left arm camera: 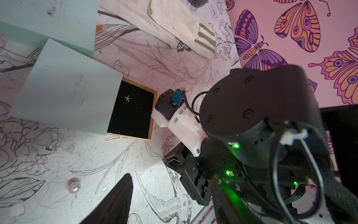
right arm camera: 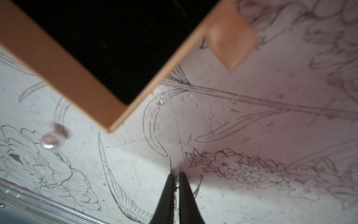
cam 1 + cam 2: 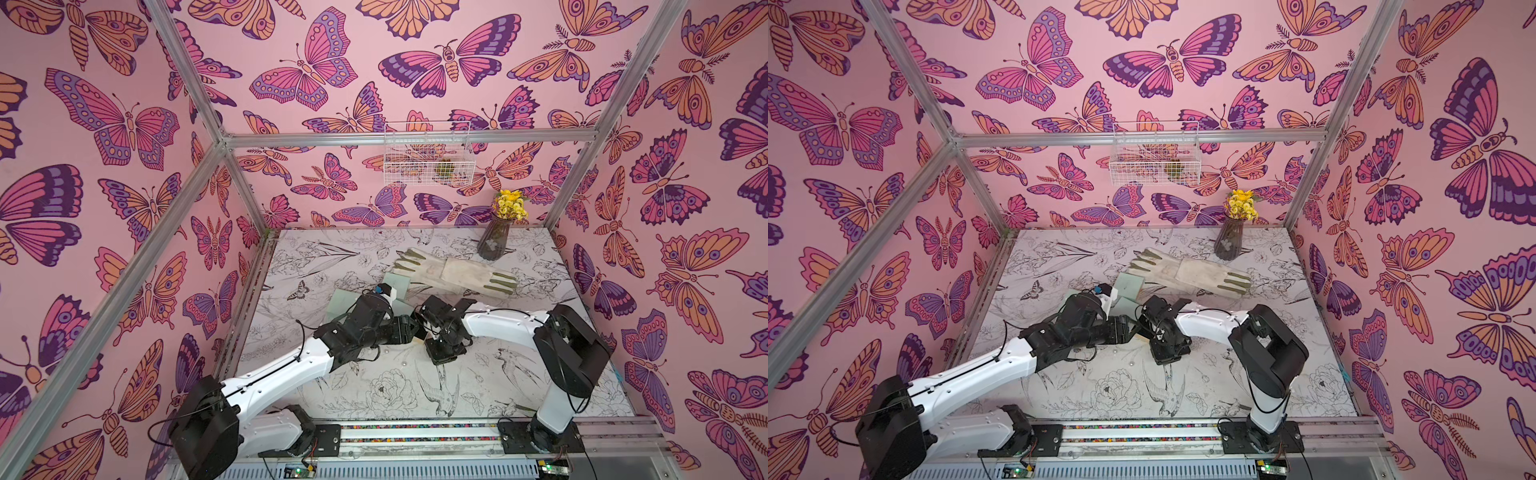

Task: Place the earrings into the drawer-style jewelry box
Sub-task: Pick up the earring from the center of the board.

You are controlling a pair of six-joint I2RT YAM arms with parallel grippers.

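A: How do the right jaws stand?
B: Pressed together, tips low over the white counter (image 2: 251, 126) with its inked flowers and birds, just off the open corner of the tan cardboard drawer (image 2: 64, 71). A tiny speck sits between the tips; I cannot tell what it is.
A: And the left jaws?
B: The two black fingers are apart. They hang over the counter, apart from the drawer's side wall.
A: The earrings?
B: A small silver star-shaped earring (image 1: 127, 99) lies on the drawer's black velvet lining. A round pearl earring (image 2: 50, 142) lies on the counter near the drawer's side wall, not touching it.
A: The box itself?
B: The drawer stands half out of its mint-green card sleeve (image 1: 65, 87). Beyond the drawer lie pale work gloves (image 3: 461, 272).
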